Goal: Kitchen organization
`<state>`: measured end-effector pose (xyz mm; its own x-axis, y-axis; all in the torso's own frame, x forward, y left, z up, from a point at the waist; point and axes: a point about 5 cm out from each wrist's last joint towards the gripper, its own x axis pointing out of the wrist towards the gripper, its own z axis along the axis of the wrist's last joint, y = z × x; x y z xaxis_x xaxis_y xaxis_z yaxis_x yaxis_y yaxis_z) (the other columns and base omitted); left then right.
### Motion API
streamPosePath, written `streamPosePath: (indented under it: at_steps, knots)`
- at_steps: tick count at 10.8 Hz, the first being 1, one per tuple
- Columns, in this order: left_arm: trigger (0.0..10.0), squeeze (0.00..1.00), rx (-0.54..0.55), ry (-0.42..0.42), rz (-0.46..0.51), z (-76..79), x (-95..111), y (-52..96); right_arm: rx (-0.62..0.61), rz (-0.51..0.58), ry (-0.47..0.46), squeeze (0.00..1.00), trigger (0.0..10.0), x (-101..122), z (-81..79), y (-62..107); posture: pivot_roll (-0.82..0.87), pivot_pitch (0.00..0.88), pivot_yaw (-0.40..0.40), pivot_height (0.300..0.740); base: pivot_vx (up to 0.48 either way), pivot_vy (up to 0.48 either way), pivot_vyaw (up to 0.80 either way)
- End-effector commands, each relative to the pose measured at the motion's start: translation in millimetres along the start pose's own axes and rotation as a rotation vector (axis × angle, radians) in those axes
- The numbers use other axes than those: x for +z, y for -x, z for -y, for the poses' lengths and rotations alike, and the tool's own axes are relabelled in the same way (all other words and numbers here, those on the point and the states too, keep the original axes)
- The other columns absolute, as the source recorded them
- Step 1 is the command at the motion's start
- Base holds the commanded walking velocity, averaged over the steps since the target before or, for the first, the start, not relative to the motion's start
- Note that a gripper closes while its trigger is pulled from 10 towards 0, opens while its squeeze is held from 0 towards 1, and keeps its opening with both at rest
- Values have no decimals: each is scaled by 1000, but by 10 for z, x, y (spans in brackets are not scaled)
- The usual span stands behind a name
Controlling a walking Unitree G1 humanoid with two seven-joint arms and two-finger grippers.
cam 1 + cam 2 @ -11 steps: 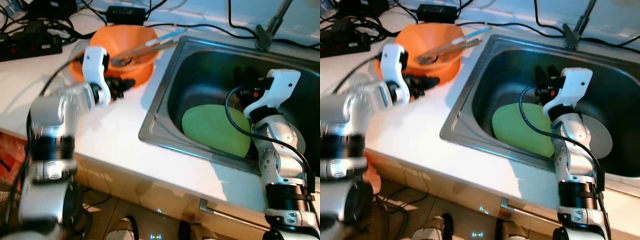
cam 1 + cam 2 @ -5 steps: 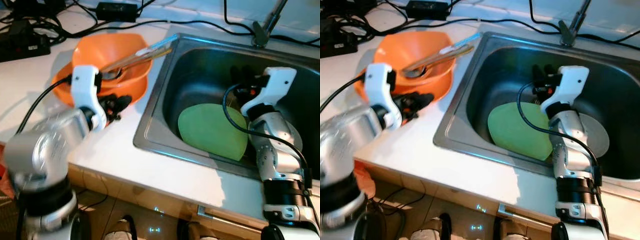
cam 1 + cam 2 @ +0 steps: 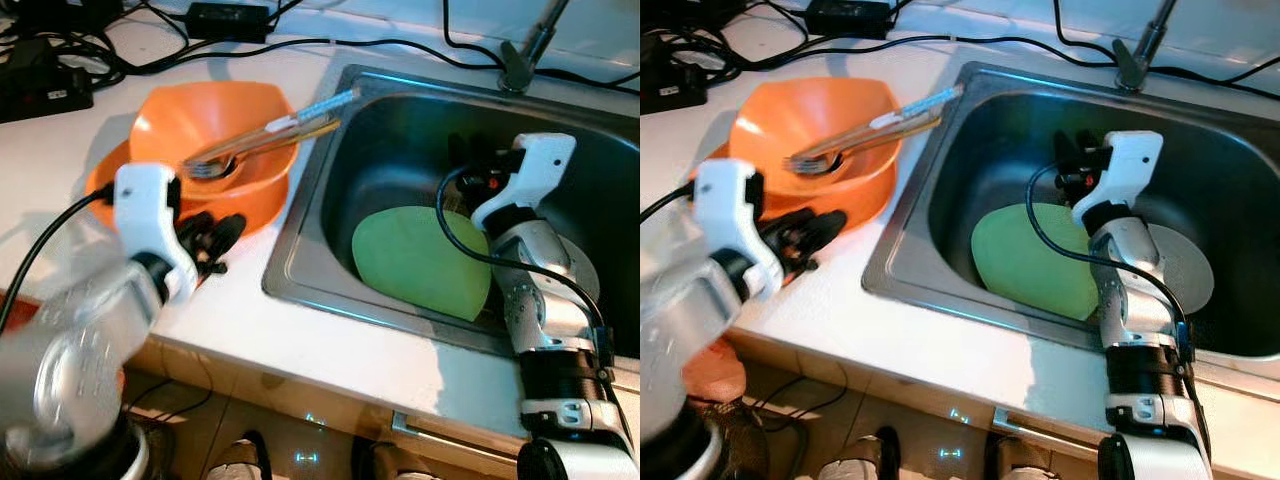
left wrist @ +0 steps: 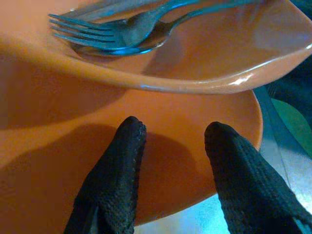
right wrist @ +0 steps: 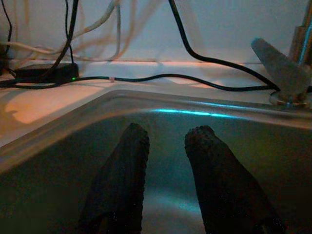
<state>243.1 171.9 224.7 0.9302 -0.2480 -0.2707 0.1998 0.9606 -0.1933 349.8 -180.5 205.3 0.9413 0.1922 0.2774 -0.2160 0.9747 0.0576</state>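
An orange bowl (image 3: 215, 125) sits on an orange plate (image 3: 103, 182) on the white counter, left of the sink. A fork (image 4: 92, 34) and other long cutlery (image 3: 270, 132) lie in the bowl, handles reaching over the sink's rim. My left gripper (image 3: 215, 238) is open, its fingertips (image 4: 130, 134) low over the plate's front edge, under the bowl's wall (image 4: 219, 53). A green plate (image 3: 415, 260) lies tilted in the sink. My right gripper (image 3: 1068, 168) hangs open and empty inside the sink, above the green plate's far edge.
The steel sink (image 3: 300, 250) has a faucet (image 3: 525, 50) at its back rim. A grey plate (image 3: 1192, 272) lies in the basin behind my right arm. Black cables, a power strip (image 3: 40, 90) and an adapter (image 3: 225, 18) crowd the back of the counter.
The view has shifted. My left gripper has drawn back from the bowl's side toward the counter's front, down to the plate's edge. The right gripper has hardly moved.
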Motion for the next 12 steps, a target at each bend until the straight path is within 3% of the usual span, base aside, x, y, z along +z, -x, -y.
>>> streamPosePath:
  at_steps: [1, 3, 5, 7, 9, 12]
  knots:
    - [10000, 0, 102, 100, -242, -141, -450, 37, 14, 11, 2, 0, 10000, 19, -3, -33, 187, 227, -71, 740, 0, 0, 0]
    - [10000, 0, 134, 85, -220, -151, -463, 129, 30, 12, 2, 0, 10000, 23, -30, -64, 190, 225, -79, 740, 0, 0, 0]
    - [10000, 0, 223, -11, -170, -186, -307, 154, 43, 8, -3, 0, 10000, -1, -55, -96, 199, 215, -90, 740, 0, 0, 0]
    - [10000, 0, 346, -136, -59, -251, -166, 148, 46, 12, -7, 0, 10000, -2, -59, -125, 198, 202, -97, 740, 0, 0, 0]
    - [10000, 0, 378, -190, -14, -245, -84, 131, 48, 17, -9, 0, 10000, 0, -61, -142, 195, 195, -96, 740, 0, 0, 0]
    - [10000, 0, 510, -282, 92, -374, 109, 163, 45, 20, -13, 0, 10000, -17, -57, -164, 204, 187, -100, 740, 0, 0, 0]
